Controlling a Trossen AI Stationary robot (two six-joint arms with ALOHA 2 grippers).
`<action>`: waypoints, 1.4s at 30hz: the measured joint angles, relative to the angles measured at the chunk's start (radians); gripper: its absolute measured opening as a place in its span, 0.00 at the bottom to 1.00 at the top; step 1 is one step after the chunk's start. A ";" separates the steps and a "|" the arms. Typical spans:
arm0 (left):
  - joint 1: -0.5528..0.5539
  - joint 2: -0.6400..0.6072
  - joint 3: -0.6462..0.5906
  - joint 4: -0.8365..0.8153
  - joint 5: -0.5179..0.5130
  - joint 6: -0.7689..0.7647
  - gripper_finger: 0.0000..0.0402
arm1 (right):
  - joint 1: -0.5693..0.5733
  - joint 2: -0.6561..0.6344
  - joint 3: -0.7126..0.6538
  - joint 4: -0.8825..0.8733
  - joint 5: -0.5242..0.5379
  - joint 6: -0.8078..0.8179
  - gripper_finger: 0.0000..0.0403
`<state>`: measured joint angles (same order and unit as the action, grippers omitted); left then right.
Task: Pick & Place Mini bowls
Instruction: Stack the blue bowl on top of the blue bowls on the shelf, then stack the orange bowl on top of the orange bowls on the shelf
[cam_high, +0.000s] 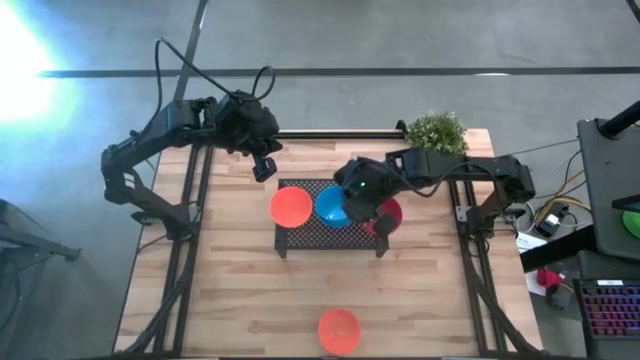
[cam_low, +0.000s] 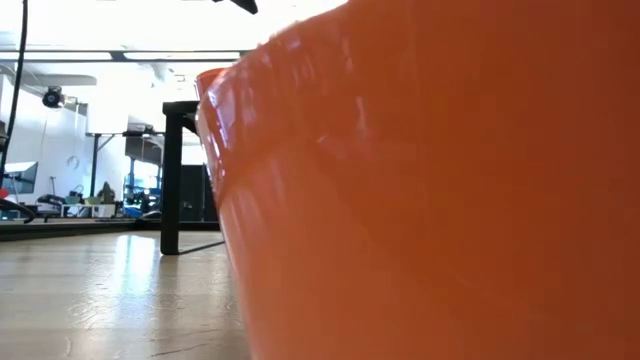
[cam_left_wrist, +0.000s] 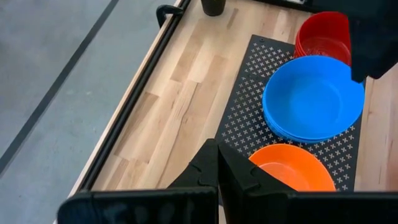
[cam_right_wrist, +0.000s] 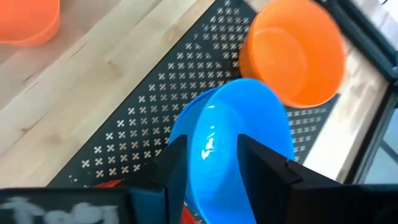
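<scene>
A dark mesh rack (cam_high: 330, 238) lies mid-table and carries mini bowls in a row: orange (cam_high: 291, 206), blue (cam_high: 328, 205) and red (cam_high: 388, 216), the blue and red ones stacked. The orange one rests on its base on the mesh. Another orange bowl (cam_high: 339, 330) stands alone at the table's near edge and fills the low view (cam_low: 450, 200). My right gripper (cam_right_wrist: 211, 168) is open, hovering over the top blue bowl (cam_right_wrist: 230, 124), whose inside shows between its fingers. My left gripper (cam_left_wrist: 217, 180) is shut and empty, held high off the rack's far left corner. My right gripper's open fingers (cam_right_wrist: 177, 165) stand above the top blue bowl's rim (cam_right_wrist: 186, 134), slanting down from the table's right. The bowl sits in another blue bowl. I cannot tell whether either finger touches it.
A small green potted plant (cam_high: 437, 130) stands at the table's far right corner. Bare wood lies between the rack and the lone orange bowl, and to the rack's left (cam_left_wrist: 174, 106). Black frame rails (cam_high: 190, 230) run along both table sides.
</scene>
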<state>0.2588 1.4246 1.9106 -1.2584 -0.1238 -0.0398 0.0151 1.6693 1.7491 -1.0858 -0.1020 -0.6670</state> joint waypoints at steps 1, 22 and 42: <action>0.000 0.000 0.000 -0.002 0.000 0.000 0.00 | 0.000 0.002 -0.009 0.000 0.000 0.000 0.32; 0.000 0.000 0.000 -0.010 0.000 0.000 0.00 | -0.016 -0.009 -0.021 0.049 -0.002 -0.010 0.24; -0.008 0.000 0.000 -0.016 0.044 0.035 0.00 | -0.040 -0.059 0.000 0.045 -0.002 0.124 0.18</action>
<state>0.2509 1.4242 1.9106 -1.2747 -0.0797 -0.0046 -0.0246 1.6099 1.7495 -1.0411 -0.1045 -0.5426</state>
